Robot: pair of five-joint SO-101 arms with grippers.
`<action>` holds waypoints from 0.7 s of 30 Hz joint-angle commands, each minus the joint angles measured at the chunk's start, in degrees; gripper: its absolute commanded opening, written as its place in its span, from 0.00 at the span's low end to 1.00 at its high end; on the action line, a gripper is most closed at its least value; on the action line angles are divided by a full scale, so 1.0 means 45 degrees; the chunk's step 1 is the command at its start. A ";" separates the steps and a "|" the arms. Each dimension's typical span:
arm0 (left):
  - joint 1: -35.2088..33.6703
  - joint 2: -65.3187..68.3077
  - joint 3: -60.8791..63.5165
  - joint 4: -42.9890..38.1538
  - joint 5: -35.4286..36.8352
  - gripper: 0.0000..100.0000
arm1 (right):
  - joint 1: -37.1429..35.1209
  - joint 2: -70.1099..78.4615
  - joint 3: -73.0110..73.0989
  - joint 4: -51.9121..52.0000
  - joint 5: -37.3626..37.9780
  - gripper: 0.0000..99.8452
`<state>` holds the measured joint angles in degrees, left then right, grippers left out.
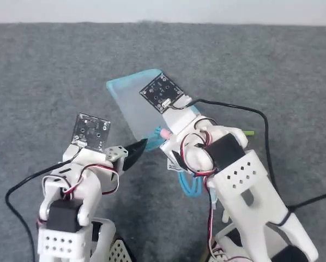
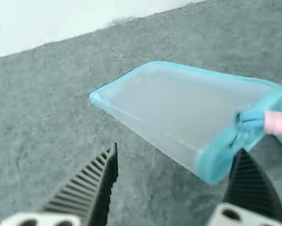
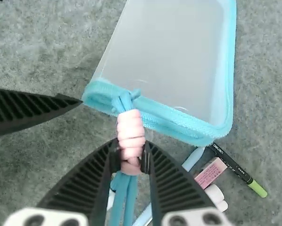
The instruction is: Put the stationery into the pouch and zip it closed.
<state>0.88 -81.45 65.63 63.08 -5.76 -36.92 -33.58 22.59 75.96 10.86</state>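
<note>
My right end effector [image 3: 130,162] clamps pink zipper pull [image 3: 130,136]; my left end effector [image 2: 178,153] open at pouch [image 3: 169,56]. Pin corner, tug along zip.

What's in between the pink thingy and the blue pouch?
A short knotted blue cord, seen in the right wrist view. It ties the pink pull, pinched in the right end effector, to the pouch.

Frosted clear pouch [image 3: 178,52] with turquoise trim; pink zip pull [image 3: 130,134] on it; black, green-tipped pen [image 3: 233,165] beside it; speckled grey mat [image 3: 37,47] underneath.
</note>
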 commanded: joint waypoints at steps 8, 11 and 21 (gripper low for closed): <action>-0.0078 0.1055 0.0479 -0.1368 -0.0215 0.36 | -0.0107 0.0068 -0.2833 0.1475 0.0059 0.01; -0.0274 0.1680 0.0479 -0.1954 -0.0176 0.36 | -0.0127 0.0010 -0.2676 0.1553 0.0039 0.01; -0.0430 0.3243 0.0576 -0.3399 -0.0195 0.36 | -0.0283 -0.0049 -0.1993 0.1338 0.0117 0.01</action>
<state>-0.44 -70.46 69.05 51.65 -6.37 -37.19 -32.97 14.07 82.55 10.86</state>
